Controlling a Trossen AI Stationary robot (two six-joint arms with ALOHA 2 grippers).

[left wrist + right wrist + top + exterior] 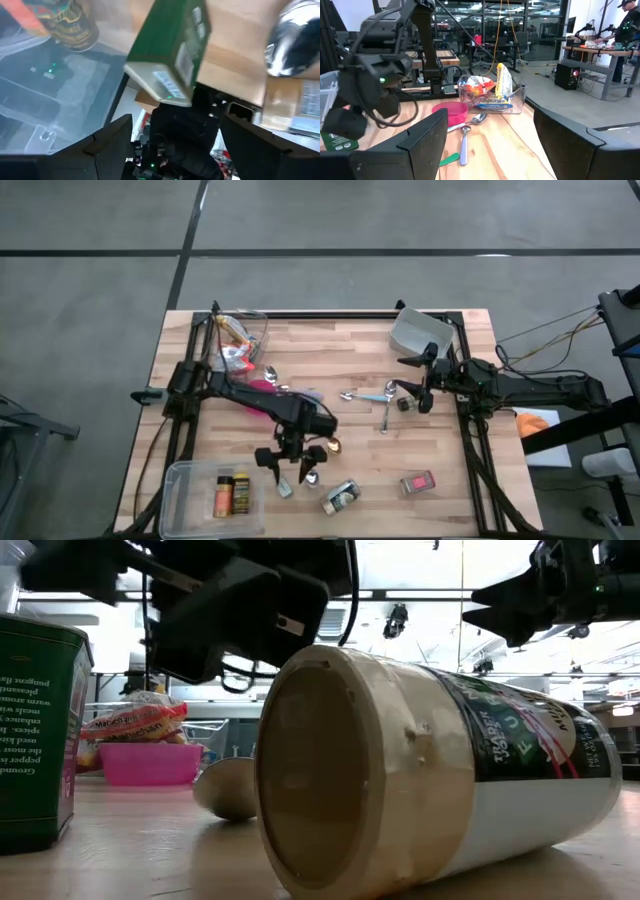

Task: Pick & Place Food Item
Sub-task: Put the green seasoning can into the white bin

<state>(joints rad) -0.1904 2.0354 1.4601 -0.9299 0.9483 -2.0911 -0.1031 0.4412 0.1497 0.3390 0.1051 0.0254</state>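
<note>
Wooden table (340, 340) cluttered. My left gripper (291, 461) hangs open over the green tin (172, 55); right gripper (417, 388) open, waiting. Risk: fingers clip the neighbouring jar (341, 497).

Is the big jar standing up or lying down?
Lying down. The jar rests on its side on the table, its round lid facing the low camera.
</note>
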